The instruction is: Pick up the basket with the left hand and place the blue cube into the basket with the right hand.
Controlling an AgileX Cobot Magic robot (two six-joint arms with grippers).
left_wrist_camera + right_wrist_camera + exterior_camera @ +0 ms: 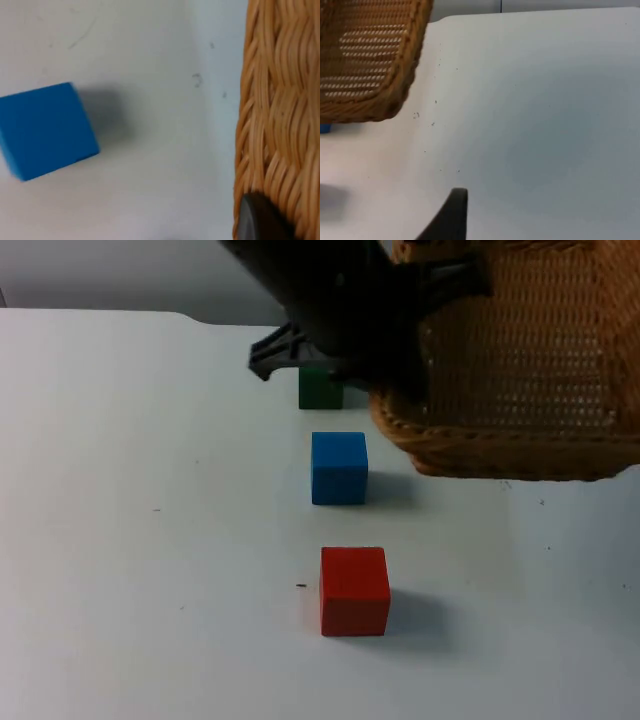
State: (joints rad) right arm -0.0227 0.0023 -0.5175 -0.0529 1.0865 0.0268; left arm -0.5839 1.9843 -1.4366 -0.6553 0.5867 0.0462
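Basket in my left end effector, blue cube on the worktop.

From the top, my left end effector [400, 380] pinches the wicker basket [520, 370] by its rim, raised at the far right; the blue cube [339, 468] sits just left of it, between a green cube [320, 390] farther off and a red cube [354, 590] nearer. My left wrist sees the blue cube [47, 130] beside the basket [277, 110] wall. My right wrist sees the basket [370, 60] above the worktop [535, 110]; my right end effector is empty, but I cannot tell whether it is open or closed.

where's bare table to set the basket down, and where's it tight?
Free: table left of the blue cube and red cube; also right of the red cube, in front of the basket. Tight: green cube, left pincer and basket rim crowd together.
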